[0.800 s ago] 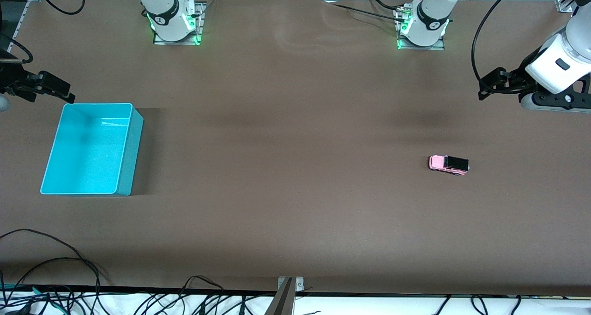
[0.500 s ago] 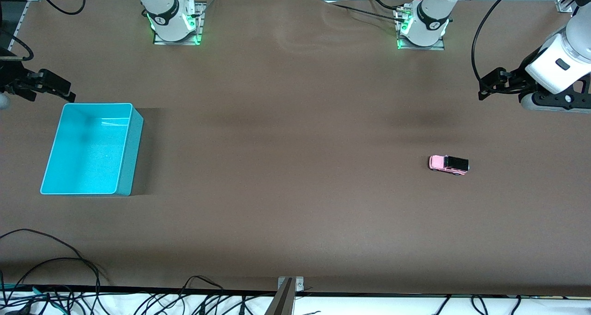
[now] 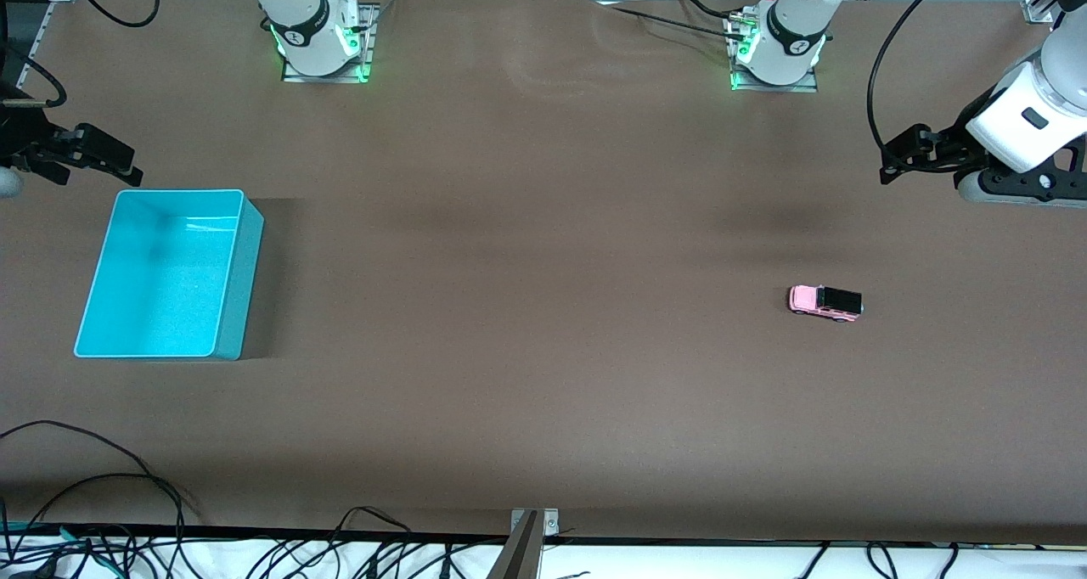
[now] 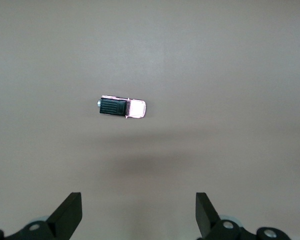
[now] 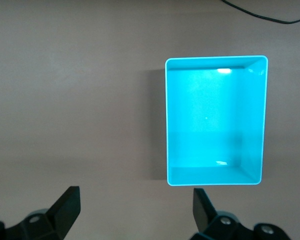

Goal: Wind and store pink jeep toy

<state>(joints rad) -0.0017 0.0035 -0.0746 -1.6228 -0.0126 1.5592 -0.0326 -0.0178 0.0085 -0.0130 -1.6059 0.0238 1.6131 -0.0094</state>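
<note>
The pink jeep toy (image 3: 825, 301) stands on the brown table toward the left arm's end. In the left wrist view it (image 4: 123, 107) lies apart from the fingers. My left gripper (image 3: 889, 161) hangs open and empty above the table, toward the bases from the jeep. My left gripper (image 4: 137, 220) has its jaws wide apart. The cyan bin (image 3: 242, 282) stands empty at the right arm's end and also shows in the right wrist view (image 5: 166, 125). My right gripper (image 3: 127, 168) hovers open and empty beside the bin's edge nearest the bases. My right gripper (image 5: 135, 215) has its jaws wide apart.
Both robot bases (image 3: 321, 40) (image 3: 774, 48) stand along the table's edge farthest from the front camera. Black cables (image 3: 102, 511) and a metal bracket (image 3: 531, 532) lie along the edge nearest it. A broad stretch of bare table separates the jeep from the bin.
My right gripper has shifted slightly by the bin's edge. The jeep, the bin and my left gripper have not moved.
</note>
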